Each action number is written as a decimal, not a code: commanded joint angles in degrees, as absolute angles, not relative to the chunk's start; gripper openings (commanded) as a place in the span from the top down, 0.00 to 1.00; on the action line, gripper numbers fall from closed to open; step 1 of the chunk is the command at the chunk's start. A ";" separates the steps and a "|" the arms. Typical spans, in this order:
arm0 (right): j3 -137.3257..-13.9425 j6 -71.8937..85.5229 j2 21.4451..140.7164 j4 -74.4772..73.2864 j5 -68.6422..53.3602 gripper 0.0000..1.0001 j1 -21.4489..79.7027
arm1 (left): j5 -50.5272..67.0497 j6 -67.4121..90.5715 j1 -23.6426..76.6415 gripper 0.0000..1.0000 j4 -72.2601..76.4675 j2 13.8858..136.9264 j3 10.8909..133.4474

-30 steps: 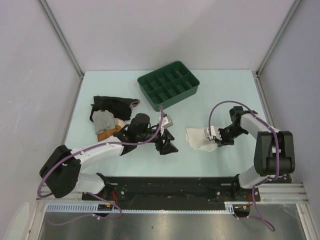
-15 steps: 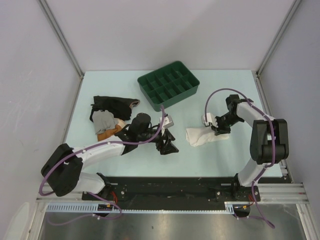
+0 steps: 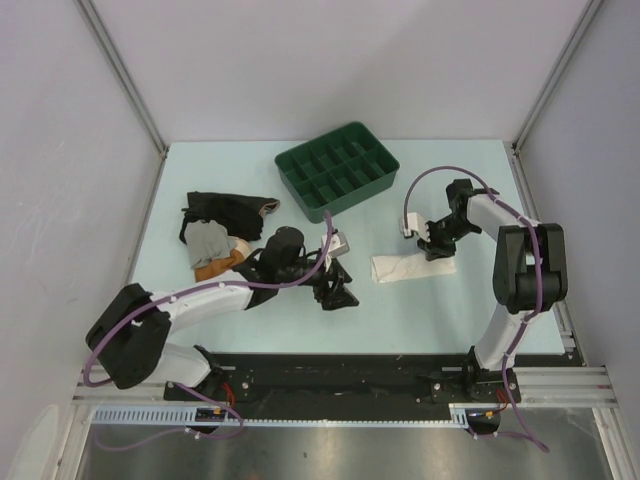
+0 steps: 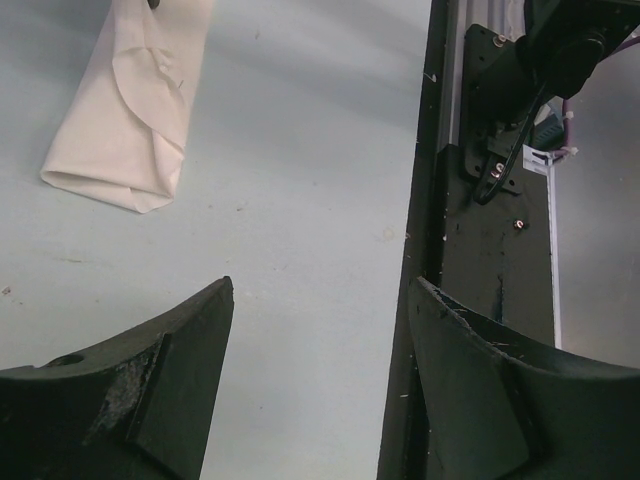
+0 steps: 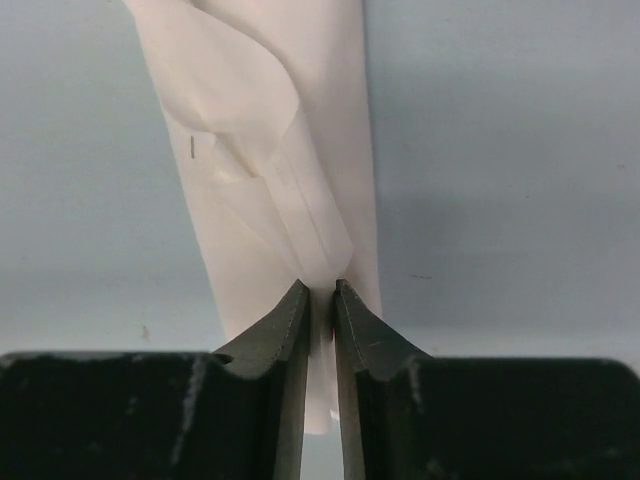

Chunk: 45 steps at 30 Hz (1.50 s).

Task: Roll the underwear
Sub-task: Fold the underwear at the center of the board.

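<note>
The underwear [image 3: 405, 268] is a small cream fabric piece, folded into a narrow strip on the table right of centre. My right gripper [image 3: 437, 247] is shut on its right end; in the right wrist view the underwear [image 5: 265, 160] runs away from the pinching jaws of the right gripper [image 5: 320, 290]. My left gripper [image 3: 336, 291] is open and empty, held above the table to the left of the strip. In the left wrist view the underwear [image 4: 135, 110] lies at the upper left, beyond the left gripper [image 4: 320, 300].
A green compartment tray [image 3: 337, 169] stands at the back centre. A pile of black, grey and orange-brown garments [image 3: 220, 235] lies at the left. The black base rail [image 4: 490, 230] runs along the table's near edge.
My right gripper has moved back and up-table with the fabric's end, folding the underwear from a wider patch into a narrower strip. The left arm has stayed put.
</note>
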<state>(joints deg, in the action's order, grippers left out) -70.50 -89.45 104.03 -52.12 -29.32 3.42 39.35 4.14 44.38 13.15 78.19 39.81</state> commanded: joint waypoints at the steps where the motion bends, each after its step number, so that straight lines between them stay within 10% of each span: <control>1: -72.68 -84.12 105.29 -48.18 -28.74 0.76 4.04 | 41.40 5.10 44.91 0.25 16.61 78.75 40.78; 23: -76.90 -69.19 107.49 -39.46 -24.79 0.46 0.79 | 41.84 6.41 48.08 0.24 18.28 83.85 44.03; 45: -89.47 -77.87 119.97 -64.42 -33.22 0.35 -0.53 | 40.69 8.09 49.04 0.24 20.48 83.41 42.19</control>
<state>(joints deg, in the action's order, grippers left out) -86.32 -76.51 118.58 -61.76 -33.71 -0.91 39.79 7.57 48.75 17.80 84.01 41.80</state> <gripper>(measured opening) 0.645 0.756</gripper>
